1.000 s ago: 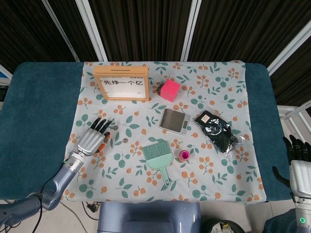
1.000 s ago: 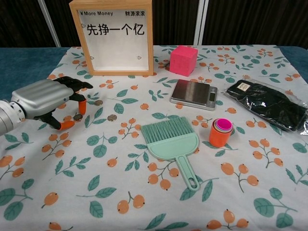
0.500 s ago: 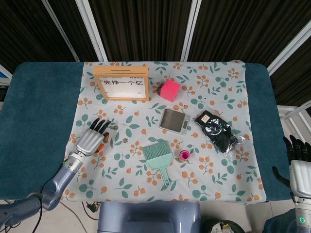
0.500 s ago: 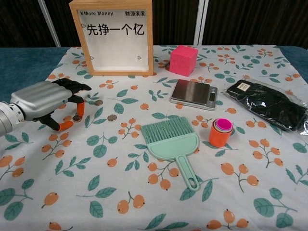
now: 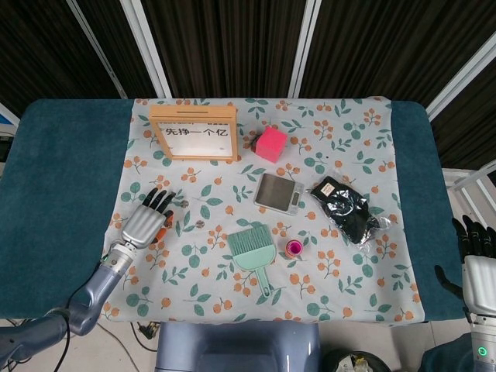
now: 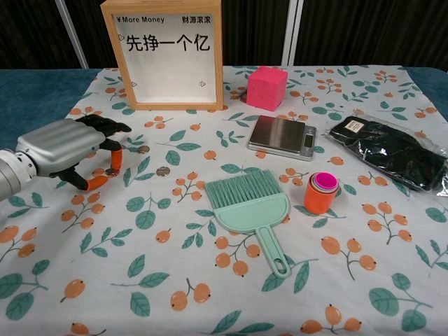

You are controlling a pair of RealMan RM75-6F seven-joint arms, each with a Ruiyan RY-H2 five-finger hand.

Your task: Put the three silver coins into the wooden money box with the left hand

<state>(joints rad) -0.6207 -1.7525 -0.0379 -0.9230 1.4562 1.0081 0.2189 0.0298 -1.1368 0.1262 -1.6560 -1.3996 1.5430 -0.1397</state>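
Note:
The wooden money box [image 5: 194, 134] [image 6: 168, 59] stands upright at the back left of the cloth. Three silver coins lie flat on the cloth: one [image 6: 143, 149] [image 5: 184, 203] nearest the box, one [image 6: 163, 171] [image 5: 199, 223] further right, and one [image 6: 112, 170] right at my left hand's orange fingertips [image 6: 117, 158]. My left hand [image 6: 66, 145] [image 5: 146, 219] hovers palm down just left of the coins, fingers bent over that third coin with nothing lifted. My right hand [image 5: 475, 260] hangs off the table at the lower right, fingers straight and holding nothing.
A pink cube [image 6: 267, 87] sits right of the box. A silver scale [image 6: 281, 136], a mint hand brush [image 6: 250, 208], an orange-pink cup stack [image 6: 321, 192] and a black bagged item [image 6: 392, 150] fill the middle and right of the floral cloth [image 6: 210, 294].
My left hand has drawn back slightly towards the left and the near edge, staying low over the coin. The coins have not moved.

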